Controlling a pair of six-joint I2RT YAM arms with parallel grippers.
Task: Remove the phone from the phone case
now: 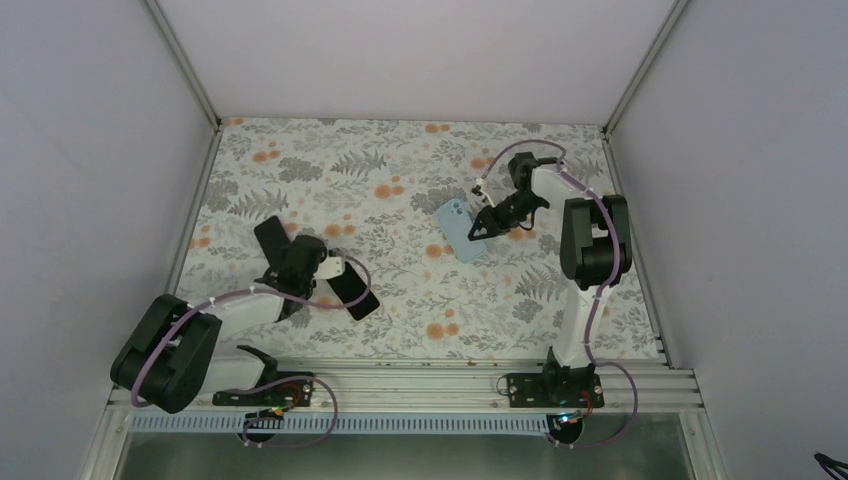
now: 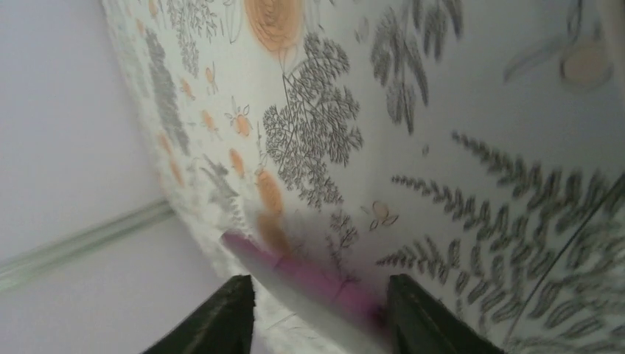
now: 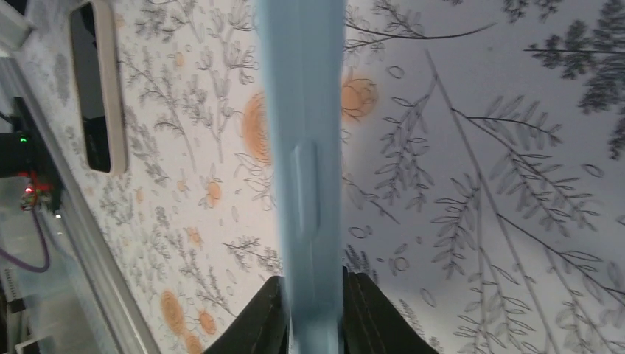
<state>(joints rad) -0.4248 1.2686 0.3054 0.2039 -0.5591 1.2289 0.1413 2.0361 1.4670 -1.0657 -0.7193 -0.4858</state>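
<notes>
My right gripper (image 1: 482, 226) is shut on the long edge of the light blue phone case (image 1: 460, 230) and holds it at the right middle of the mat. In the right wrist view the case (image 3: 306, 147) stands edge-on between the fingers (image 3: 262, 321). My left gripper (image 1: 285, 248) is rolled on its side at the left of the mat, pointing toward the left wall. A flat thing with a white and pink edge, which I take for the phone (image 2: 309, 284), spans the gap between its widely spread fingers (image 2: 424, 317). From above the phone (image 1: 268, 236) looks black.
A second black flat slab (image 1: 354, 293) lies just behind the left wrist; in the right wrist view it (image 3: 92, 88) has a pale rim. The floral mat (image 1: 400, 170) is bounded by walls on three sides and by the metal base rail (image 1: 420, 385) in front.
</notes>
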